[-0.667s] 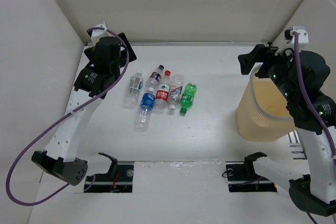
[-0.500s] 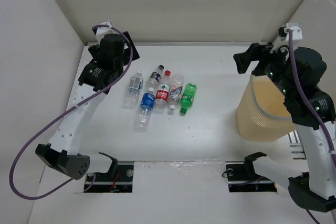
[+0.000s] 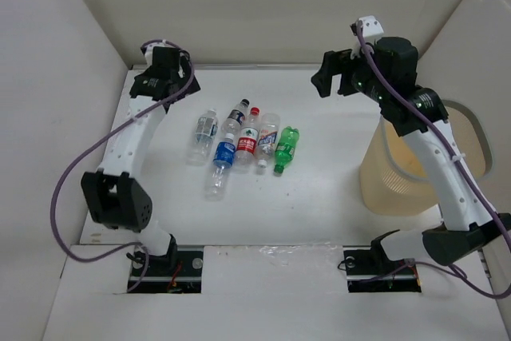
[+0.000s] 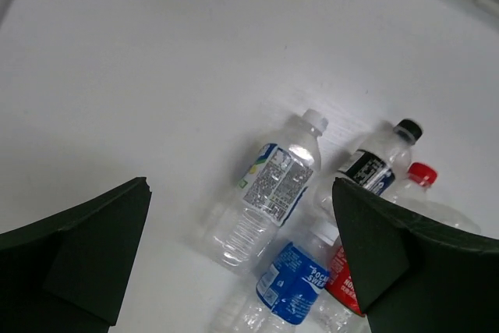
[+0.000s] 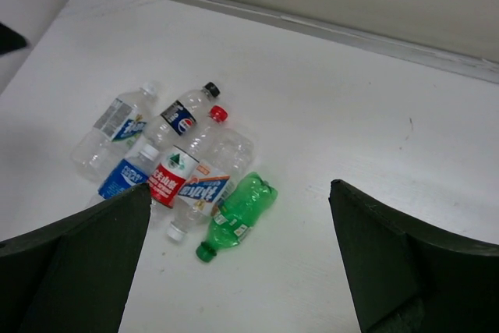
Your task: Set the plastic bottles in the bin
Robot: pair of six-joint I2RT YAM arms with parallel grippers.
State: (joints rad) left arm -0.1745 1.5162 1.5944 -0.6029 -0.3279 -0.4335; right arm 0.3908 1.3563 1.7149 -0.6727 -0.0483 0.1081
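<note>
Six plastic bottles lie in a cluster at the table's middle left: a clear one with a pale label [image 3: 204, 135], a black-capped one [image 3: 235, 115], a red-capped one with a red label [image 3: 248, 138], a blue-labelled one [image 3: 221, 162], one with an orange-and-blue label [image 3: 267, 138] and a green one [image 3: 285, 148]. The tan bin [image 3: 391, 185] stands at the right. My left gripper [image 3: 169, 85] is open and empty, high above the back left, over the pale-labelled bottle [image 4: 273, 185]. My right gripper [image 3: 329, 84] is open and empty, high over the table left of the bin, looking at the green bottle [image 5: 234, 216].
White walls close in the table on the left, back and right. The bin's grey rim [image 3: 473, 130] is close to the right wall. The right arm's links pass over the bin.
My right gripper has swung left from above the bin to over the back middle of the table. My left gripper has moved lower. The bottles have not moved.
</note>
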